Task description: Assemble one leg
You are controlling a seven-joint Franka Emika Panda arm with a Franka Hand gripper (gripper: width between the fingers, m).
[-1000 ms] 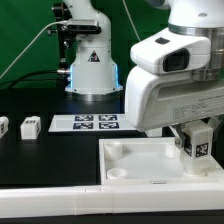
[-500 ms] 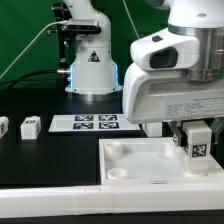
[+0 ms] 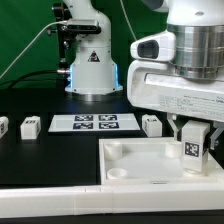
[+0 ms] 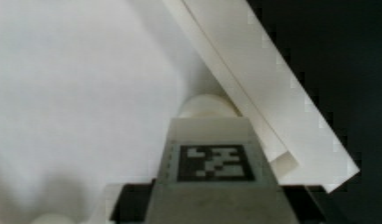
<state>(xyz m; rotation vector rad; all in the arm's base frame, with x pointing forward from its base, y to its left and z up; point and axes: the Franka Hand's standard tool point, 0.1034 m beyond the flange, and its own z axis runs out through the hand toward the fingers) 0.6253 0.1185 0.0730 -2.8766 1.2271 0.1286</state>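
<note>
Jaws: we saw them closed on the leg (image 3: 192, 150), a finger pressed to each side.
Leg: we found it upright, a tag facing the exterior camera, over the panel (image 3: 140, 160) toward the exterior view's right.
Wrist view: the leg's tip sat close beside the panel's raised rim (image 4: 259, 90); we could not tell whether it touched.
Tabletop (image 3: 45, 155): a small tagged block (image 3: 30, 126) lay toward the exterior view's left, another block (image 3: 152, 124) behind the panel, and the marker board (image 3: 95, 123) between them.

text: none legible | square tags: leg (image 3: 196, 150), marker board (image 3: 95, 122)
</note>
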